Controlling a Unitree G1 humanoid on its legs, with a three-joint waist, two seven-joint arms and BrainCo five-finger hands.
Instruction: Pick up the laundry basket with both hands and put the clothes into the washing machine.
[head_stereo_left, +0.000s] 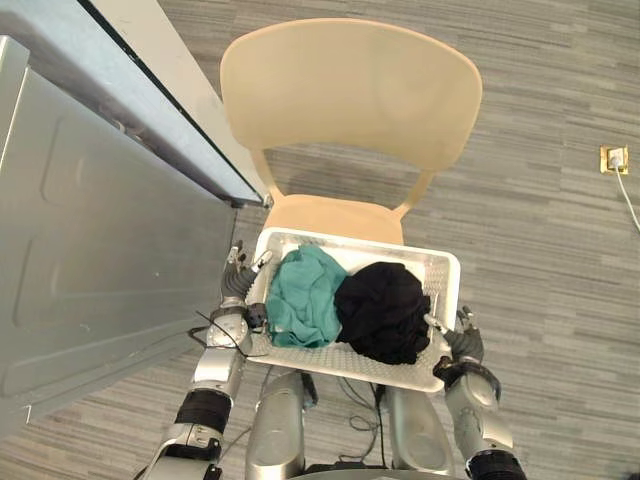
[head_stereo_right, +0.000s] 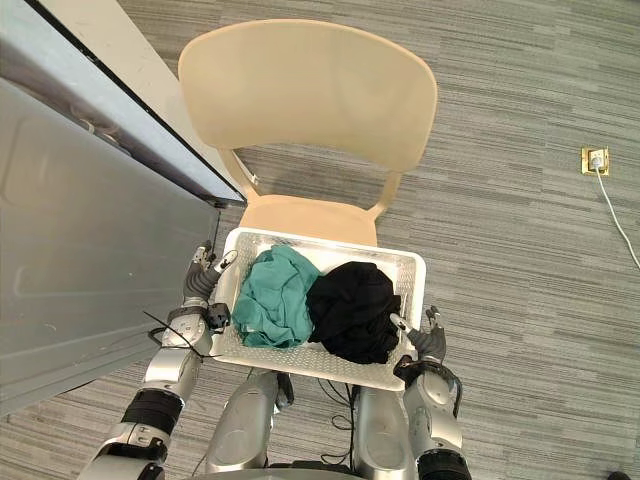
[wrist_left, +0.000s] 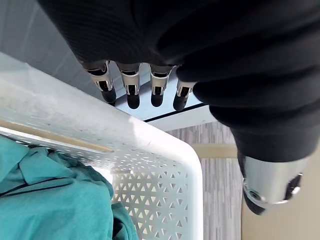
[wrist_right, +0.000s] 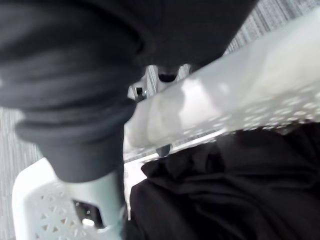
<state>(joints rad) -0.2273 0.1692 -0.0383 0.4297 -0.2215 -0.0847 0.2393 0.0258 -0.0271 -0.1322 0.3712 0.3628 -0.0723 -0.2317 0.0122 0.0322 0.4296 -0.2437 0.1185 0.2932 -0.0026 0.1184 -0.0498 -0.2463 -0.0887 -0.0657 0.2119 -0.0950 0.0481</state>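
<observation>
Basket: the white laundry basket (head_stereo_left: 420, 266) appears to rest on the front of the chair (head_stereo_left: 350, 90) seat, not yet lifted as far as I can judge.
Clothes: a teal garment (head_stereo_left: 305, 295) and a black garment (head_stereo_left: 385, 310) lie inside the basket, side by side.
Left hand (head_stereo_left: 236, 283): at the basket's left wall, fingers straight, thumb apart, gripping nothing.
Right hand (head_stereo_left: 465, 345): at the basket's right rim; grip cannot be told.
Washing machine (head_stereo_left: 90, 250): probably the grey appliance left of the basket.
Left to do: grip, lift, carry, unload.
</observation>
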